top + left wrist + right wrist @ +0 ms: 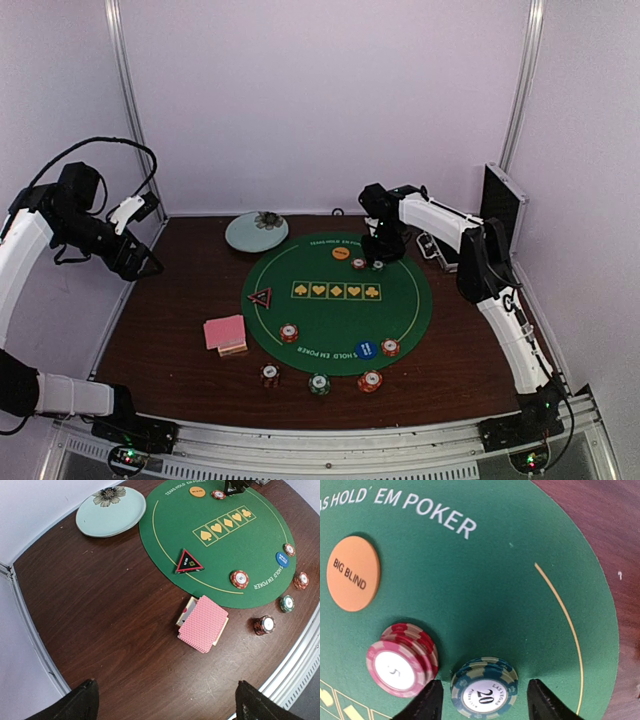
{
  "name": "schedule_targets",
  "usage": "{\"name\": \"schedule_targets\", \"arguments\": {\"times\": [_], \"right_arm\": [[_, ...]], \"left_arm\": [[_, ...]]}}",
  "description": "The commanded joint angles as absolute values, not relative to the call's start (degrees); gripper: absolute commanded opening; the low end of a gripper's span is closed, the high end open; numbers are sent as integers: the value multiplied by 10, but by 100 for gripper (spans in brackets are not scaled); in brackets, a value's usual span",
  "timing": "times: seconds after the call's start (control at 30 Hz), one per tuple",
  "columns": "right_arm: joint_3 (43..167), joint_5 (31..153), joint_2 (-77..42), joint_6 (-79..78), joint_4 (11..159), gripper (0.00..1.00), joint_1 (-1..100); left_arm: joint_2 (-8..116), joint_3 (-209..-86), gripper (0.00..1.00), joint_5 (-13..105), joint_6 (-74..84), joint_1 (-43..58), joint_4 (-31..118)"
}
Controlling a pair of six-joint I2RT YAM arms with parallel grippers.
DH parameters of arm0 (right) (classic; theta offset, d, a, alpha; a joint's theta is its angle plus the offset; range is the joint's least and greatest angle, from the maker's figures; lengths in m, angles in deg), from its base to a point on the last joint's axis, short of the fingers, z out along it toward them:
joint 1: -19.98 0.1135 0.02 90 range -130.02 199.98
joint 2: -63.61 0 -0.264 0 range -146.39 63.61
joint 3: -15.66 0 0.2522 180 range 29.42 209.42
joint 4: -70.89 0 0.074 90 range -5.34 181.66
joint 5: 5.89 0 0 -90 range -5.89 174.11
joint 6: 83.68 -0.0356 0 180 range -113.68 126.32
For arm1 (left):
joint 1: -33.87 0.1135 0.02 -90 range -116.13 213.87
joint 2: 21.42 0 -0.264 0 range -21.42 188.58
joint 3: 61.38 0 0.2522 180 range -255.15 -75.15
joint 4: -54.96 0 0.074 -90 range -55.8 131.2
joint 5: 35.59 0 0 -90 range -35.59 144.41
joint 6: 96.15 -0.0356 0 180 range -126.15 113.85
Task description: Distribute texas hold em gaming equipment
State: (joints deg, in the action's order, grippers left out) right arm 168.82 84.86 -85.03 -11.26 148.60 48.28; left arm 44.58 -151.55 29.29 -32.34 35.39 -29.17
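On the green felt mat (400, 300), my right gripper (377, 262) (485, 702) stands open astride a green "20" chip stack (484, 687) at the far edge, with a gap on each side. A red "5" chip stack (402, 660) sits just left of it, and the orange BIG BLIND button (353, 573) beyond that. The pink-backed cards (225, 332) (202, 623) lie left of the mat. The red-black triangle marker (261, 297) and the blue button (366, 349) rest on the mat. My left gripper (145, 265) (167, 705) hangs open high over the table's left side.
More chip stacks sit along the mat's near edge (289, 332) (390, 347) and on the wood in front of it (270, 374) (319, 384) (370, 381). A pale blue-green plate (256, 232) lies at the back. An open metal case (497, 215) stands at the back right.
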Motion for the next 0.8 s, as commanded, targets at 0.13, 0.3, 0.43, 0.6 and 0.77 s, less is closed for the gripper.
{"name": "schedule_targets", "arguments": {"times": [0.13, 0.3, 0.43, 0.6, 0.77], "right_arm": [[1715, 844, -827, -110, 1501, 73, 481], [1696, 825, -769, -106, 1507, 72, 488], [1633, 809, -692, -98, 1499, 68, 520], [1482, 791, -578, -93, 1461, 68, 608], [1352, 790, -508, -107, 1442, 75, 740]], "left_arm": [[438, -1512, 97, 279, -331, 357, -278], [431, -1511, 98, 280, -332, 358, -278], [429, -1515, 98, 281, -329, 357, -278], [420, -1512, 98, 280, -328, 358, -278], [418, -1506, 98, 282, -330, 357, -279]]}}
